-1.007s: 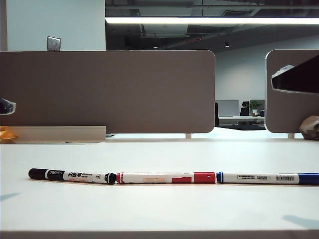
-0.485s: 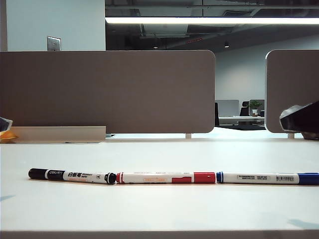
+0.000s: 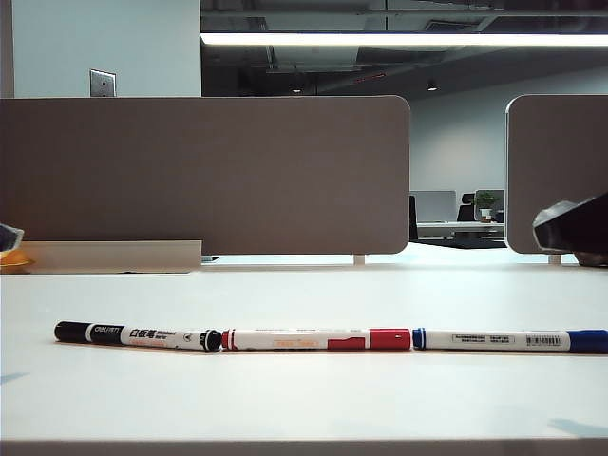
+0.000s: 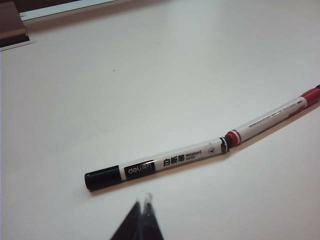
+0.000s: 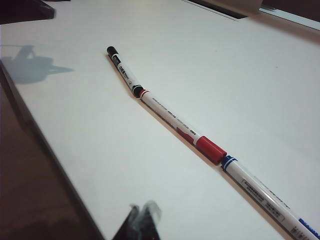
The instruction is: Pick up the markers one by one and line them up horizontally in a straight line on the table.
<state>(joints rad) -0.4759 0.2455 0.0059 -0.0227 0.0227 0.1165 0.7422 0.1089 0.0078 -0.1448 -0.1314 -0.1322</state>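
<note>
Three markers lie end to end in a row on the white table (image 3: 304, 399): the black-capped marker (image 3: 138, 334) at the left and angled slightly, the red marker (image 3: 318, 339) in the middle, the blue marker (image 3: 508, 340) at the right. My left gripper (image 3: 8, 237) shows at the far left edge, shut and empty. In its wrist view its tips (image 4: 141, 205) hover short of the black marker (image 4: 155, 167), apart from it. My right gripper (image 3: 570, 226) hangs at the far right, shut and empty (image 5: 142, 210), away from the blue marker (image 5: 265, 197).
Two grey-brown divider panels (image 3: 204, 176) (image 3: 556, 171) stand along the table's back. A white rail (image 3: 114, 255) runs under the left panel, with an orange object (image 3: 11, 258) beside it. The table's front edge (image 3: 304, 442) is close in front of the markers.
Both grippers have sunk at the edges of the exterior view, the right one clearly lower than a second ago. The three markers have not moved.
</note>
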